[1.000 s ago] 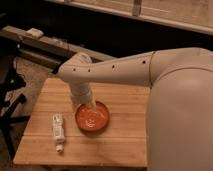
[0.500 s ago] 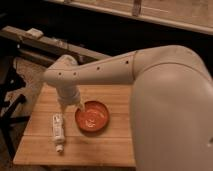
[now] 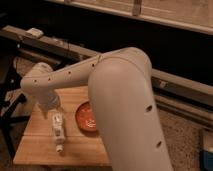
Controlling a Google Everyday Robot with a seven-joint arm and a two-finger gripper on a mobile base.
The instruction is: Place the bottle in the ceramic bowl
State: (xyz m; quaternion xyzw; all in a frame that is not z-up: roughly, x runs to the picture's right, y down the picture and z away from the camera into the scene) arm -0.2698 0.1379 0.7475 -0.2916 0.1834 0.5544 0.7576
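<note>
Camera view: bottle [image 3: 57, 131] flat on table [image 3: 35, 146] beside ceramic bowl [image 3: 85, 118], gripper [image 3: 55, 111] above bottle, jaws apart.

This looks like a robot lab or test bay, not a home. A big white robot arm [image 3: 120, 90] holds its hand [image 3: 52, 106] low over a small wooden counter [image 3: 35, 145]. Long dark metal rails [image 3: 50, 42] run behind, above a speckled hard floor [image 3: 185, 135].
</note>
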